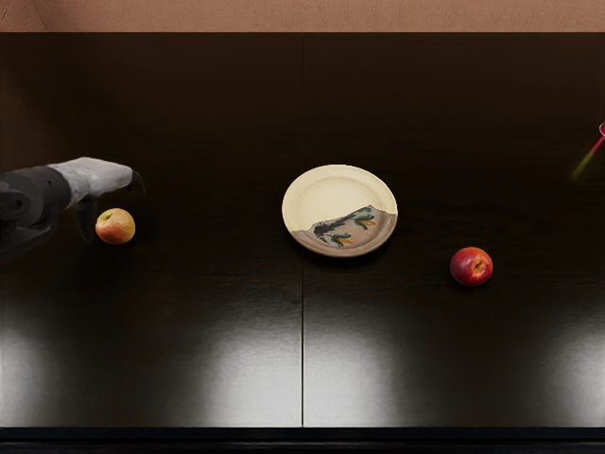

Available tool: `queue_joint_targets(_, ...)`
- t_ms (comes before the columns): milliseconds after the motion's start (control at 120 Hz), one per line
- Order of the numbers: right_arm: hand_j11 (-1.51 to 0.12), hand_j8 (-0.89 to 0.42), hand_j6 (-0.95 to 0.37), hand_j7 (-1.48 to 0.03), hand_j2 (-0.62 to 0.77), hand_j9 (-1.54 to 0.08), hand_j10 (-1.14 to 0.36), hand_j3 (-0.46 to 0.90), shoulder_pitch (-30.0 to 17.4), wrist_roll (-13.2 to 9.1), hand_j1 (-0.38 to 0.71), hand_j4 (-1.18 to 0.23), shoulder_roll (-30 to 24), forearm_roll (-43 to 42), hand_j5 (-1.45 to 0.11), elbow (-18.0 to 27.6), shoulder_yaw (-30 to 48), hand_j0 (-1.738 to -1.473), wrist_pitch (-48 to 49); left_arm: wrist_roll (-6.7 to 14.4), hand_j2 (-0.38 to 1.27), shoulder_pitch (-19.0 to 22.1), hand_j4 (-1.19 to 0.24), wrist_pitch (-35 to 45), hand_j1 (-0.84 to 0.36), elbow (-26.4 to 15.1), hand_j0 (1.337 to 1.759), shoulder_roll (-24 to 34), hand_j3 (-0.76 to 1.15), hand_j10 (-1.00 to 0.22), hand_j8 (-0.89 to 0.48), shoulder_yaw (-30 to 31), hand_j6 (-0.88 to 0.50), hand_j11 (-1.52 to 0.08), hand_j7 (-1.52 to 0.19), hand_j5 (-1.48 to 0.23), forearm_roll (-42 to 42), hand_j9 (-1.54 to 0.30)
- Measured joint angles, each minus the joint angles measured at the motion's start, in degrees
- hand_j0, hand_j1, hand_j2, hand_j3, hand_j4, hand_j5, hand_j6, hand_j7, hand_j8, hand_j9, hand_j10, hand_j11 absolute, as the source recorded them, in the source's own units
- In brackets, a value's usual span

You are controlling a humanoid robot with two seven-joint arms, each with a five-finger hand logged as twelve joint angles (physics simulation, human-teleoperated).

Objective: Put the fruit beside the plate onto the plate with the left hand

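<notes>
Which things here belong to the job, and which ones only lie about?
Job: left hand; yellow-red apple beside it; plate.
Lying about: red fruit right of the plate; pink object at the right edge.

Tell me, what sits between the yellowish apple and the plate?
Nothing: the head view shows only bare dark table between the apple and the plate. The red fruit lies beyond the plate.

The dark table [189,331] bears a plate [326,194], an apple [115,226] and a red fruit [471,266].
</notes>
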Motion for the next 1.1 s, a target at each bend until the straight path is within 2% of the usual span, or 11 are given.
queue_joint_targets(442,-0.04,-0.03,-0.03,-0.04,-0.01,-0.04,-0.03,0.00,0.0,0.0,-0.31,-0.03,0.0,0.0,-0.04,0.0,0.0,-1.658,0.0,-0.4,0.07,4.1,-0.33,0.2,-0.04,6.6,1.658,-4.7,0.00,-0.33,-0.33,-0.6,-0.33,-0.43,-0.43,-0.43,0.0,-0.43)
queue_joint_targets(583,-0.04,-0.03,-0.03,-0.04,-0.01,-0.04,-0.03,0.00,0.0,0.0,-0.31,-0.03,0.0,0.0,-0.04,0.0,0.0,-1.658,0.0,-0.5,0.07,5.5,-0.33,0.1,-0.04,7.4,1.658,-5.6,0.00,-0.33,-0.33,-1.2,-0.33,-0.43,-0.43,-0.43,-0.6,-0.43)
queue_joint_targets(808,-0.04,-0.03,-0.03,-0.04,-0.01,-0.04,-0.03,0.00,0.0,0.0,-0.31,-0.03,0.0,0.0,-0.04,0.0,0.0,-1.658,0.0,-2.0,0.07,6.4,-0.34,-0.2,-0.05,8.1,1.658,-6.3,0.00,-0.34,-0.34,-1.8,-0.34,-0.44,-0.44,-0.44,-2.6,-0.44)
queue_joint_targets(958,-0.04,-0.03,-0.03,-0.04,-0.01,-0.04,-0.03,0.00,0.0,0.0,-0.31,-0.03,0.0,0.0,-0.04,0.0,0.0,-1.658,0.0,-2.2,0.08,7.1,-0.39,-0.2,-0.11,9.1,1.658,-6.8,0.00,-0.39,-0.39,-1.8,-0.39,-0.50,-0.50,-0.50,-2.4,-0.50)
queue_joint_targets(1100,-0.04,-0.03,-0.03,-0.04,-0.01,-0.04,-0.03,0.00,0.0,0.0,-0.31,-0.03,0.0,0.0,-0.04,0.0,0.0,-1.658,0.0,-2.4,0.09,7.5,-0.42,-0.2,-0.16,9.9,1.658,-7.1,0.00,-0.44,-0.44,-1.8,-0.31,-0.57,-0.67,-0.54,-1.6,-0.57)
